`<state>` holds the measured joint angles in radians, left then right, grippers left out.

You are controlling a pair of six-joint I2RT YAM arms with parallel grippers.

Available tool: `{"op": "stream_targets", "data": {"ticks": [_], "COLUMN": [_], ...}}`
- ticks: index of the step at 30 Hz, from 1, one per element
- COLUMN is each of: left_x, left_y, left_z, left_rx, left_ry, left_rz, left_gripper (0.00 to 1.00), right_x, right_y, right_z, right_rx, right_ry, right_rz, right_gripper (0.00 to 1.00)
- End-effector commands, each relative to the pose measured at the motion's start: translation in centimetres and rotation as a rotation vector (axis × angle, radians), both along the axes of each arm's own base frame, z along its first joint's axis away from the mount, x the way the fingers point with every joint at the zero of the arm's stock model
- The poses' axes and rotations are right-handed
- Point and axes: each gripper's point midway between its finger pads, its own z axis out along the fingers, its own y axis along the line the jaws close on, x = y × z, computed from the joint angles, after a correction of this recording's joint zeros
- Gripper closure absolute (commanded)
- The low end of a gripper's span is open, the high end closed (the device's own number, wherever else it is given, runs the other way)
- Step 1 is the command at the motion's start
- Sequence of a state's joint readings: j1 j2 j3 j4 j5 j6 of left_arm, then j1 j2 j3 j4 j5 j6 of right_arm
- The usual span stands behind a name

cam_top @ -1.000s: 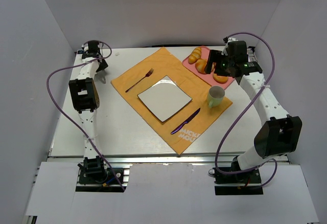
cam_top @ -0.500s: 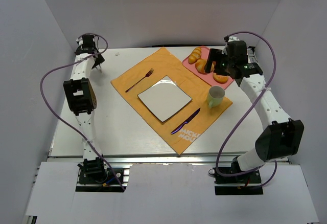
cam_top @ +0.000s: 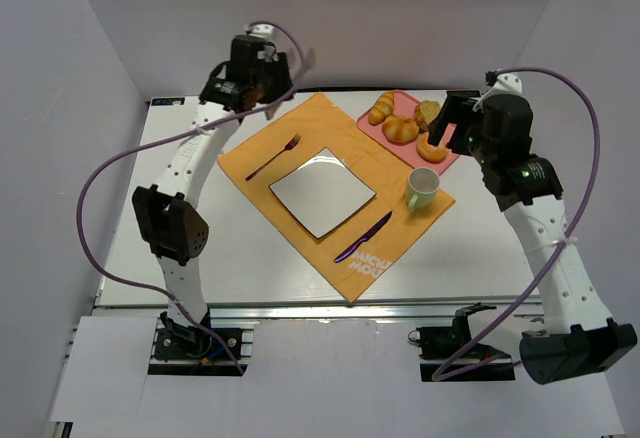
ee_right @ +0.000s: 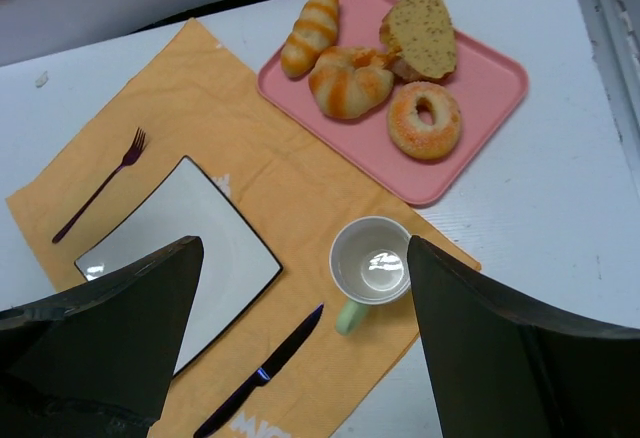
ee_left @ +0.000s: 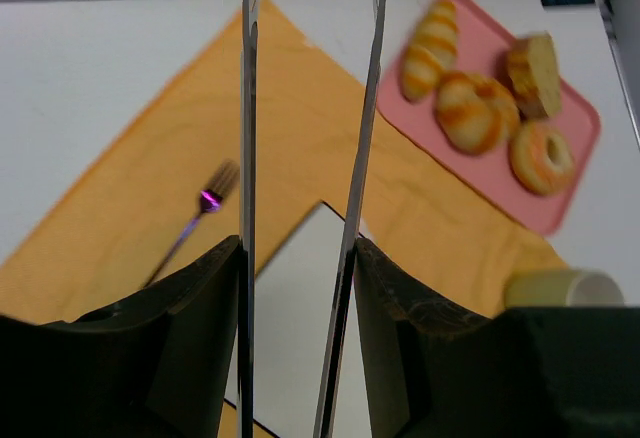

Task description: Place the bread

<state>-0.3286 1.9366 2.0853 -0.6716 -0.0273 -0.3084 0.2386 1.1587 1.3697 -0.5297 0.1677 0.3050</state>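
Note:
The bread is a round, glossy orange bun lying on the pink tray, between a long roll and a ring doughnut. It also shows in the top view and in the left wrist view. My right gripper is open wide and empty, high above the cup and mat, and sits just right of the tray in the top view. My left gripper is part shut, holding a pair of metal tongs, raised over the mat's far corner, well left of the bread.
The tray also holds a long striped roll, a seeded slice and a ring doughnut. On the orange mat lie a square white plate, a fork, a purple knife and a pale green cup.
My left arm has swung from the far left of the table up over the mat's back corner. My right gripper has lifted off the tray and pulled back to the right, empty.

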Motion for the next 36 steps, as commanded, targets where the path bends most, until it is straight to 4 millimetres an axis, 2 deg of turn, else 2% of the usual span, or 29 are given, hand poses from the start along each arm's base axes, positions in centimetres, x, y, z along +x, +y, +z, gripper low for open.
{"op": "stream_targets", "data": {"ticks": [1, 2, 5, 9, 10, 13, 16, 21, 27, 31, 33, 36], "left_x": [-2.5, -3.1, -3.7, -3.3, -3.4, -4.2, -4.5, -4.0, -4.3, -4.9, -4.8, -5.2], "left_y": [-3.5, -5.3, -7.9, -11.1, -11.9, -15.4, -17.6, -19.0, -19.7, -19.6, -19.8, -21.5], "left_z": [-1.3, -1.5, -1.8, -4.0, -4.5, -6.6, -8.7, -9.9, -9.2, -8.5, -8.6, -8.8], "left_rx": [-0.004, -0.008, -0.018, -0.005, 0.003, 0.039, 0.09, 0.172, 0.294, 0.451, 0.447, 0.342], "left_ry": [0.055, 0.06, 0.05, 0.053, 0.049, 0.055, 0.064, 0.033, -0.047, -0.112, -0.118, -0.065], "left_rz": [-0.15, -0.191, -0.244, -0.31, -0.336, -0.443, -0.53, -0.571, -0.594, -0.562, -0.55, -0.565], "left_gripper": [0.44, 0.44, 0.44, 0.43, 0.43, 0.42, 0.39, 0.38, 0.36, 0.35, 0.35, 0.33], "right_x": [-1.4, -1.7, -3.2, -4.7, -5.1, -5.5, -5.6, -5.7, -5.4, -5.3, -5.3, -5.3], "right_y": [-1.9, -2.2, -3.1, -3.6, -3.6, -3.7, -4.0, -4.6, -4.7, -4.7, -4.6, -4.5], "right_z": [1.5, 1.8, 2.5, 2.1, 1.3, 0.7, 0.7, 0.8, 0.2, -0.1, -0.2, -0.2], "right_rx": [-0.005, 0.002, 0.027, 0.033, 0.033, 0.046, 0.036, -0.007, -0.018, -0.023, -0.02, -0.017], "right_ry": [-0.061, -0.069, -0.107, -0.136, -0.134, -0.157, -0.168, -0.16, -0.143, -0.136, -0.134, -0.133], "right_rz": [-0.09, -0.108, -0.148, -0.155, -0.153, -0.152, -0.163, -0.18, -0.182, -0.185, -0.179, -0.177], "right_gripper": [0.11, 0.11, 0.11, 0.11, 0.11, 0.11, 0.11, 0.11, 0.11, 0.11, 0.11, 0.11]}}
